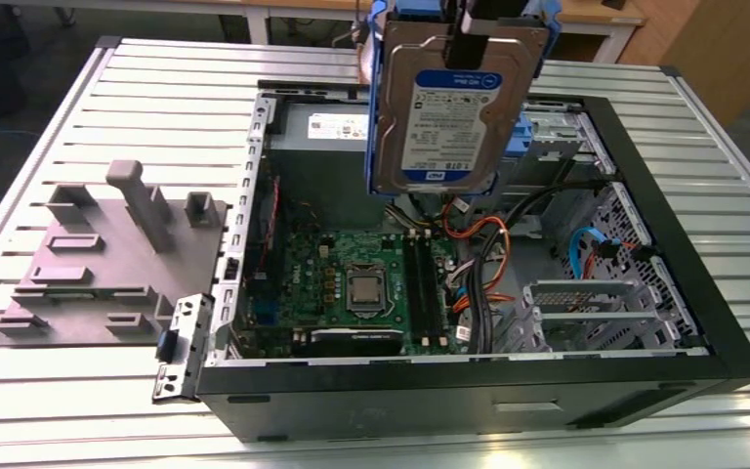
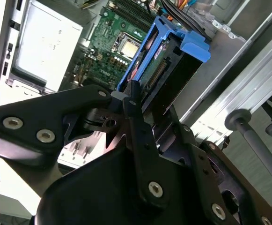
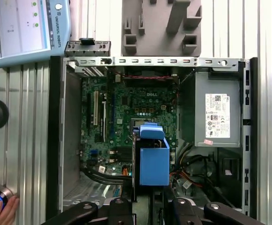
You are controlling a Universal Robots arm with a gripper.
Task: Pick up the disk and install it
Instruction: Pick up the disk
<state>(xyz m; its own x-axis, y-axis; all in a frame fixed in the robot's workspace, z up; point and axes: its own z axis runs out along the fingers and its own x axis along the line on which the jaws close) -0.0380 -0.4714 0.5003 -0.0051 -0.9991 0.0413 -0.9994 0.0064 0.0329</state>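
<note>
The disk (image 1: 451,107), a silver-grey hard drive with a white-and-blue label in a blue carrier frame, hangs upright in the air over the open computer case (image 1: 687,322). My gripper (image 1: 484,49) is shut on its upper end, one dark finger lying across the label side. In the second wrist view the disk (image 2: 166,70) juts out from the gripper (image 2: 138,105) edge-on, with the motherboard beyond it. In the first wrist view the blue carrier (image 3: 153,161) sits just past the gripper (image 3: 150,206), above the motherboard (image 3: 131,108) and beside the cables.
Inside the case are the grey power-supply box (image 1: 329,127), orange and blue cables (image 1: 506,234), and a metal drive cage (image 1: 597,313) at the exterior view's right. A grey moulded fixture (image 1: 114,244) lies on the slatted table (image 1: 75,410). A pendant screen (image 3: 28,26) and a hand (image 3: 2,208) are nearby.
</note>
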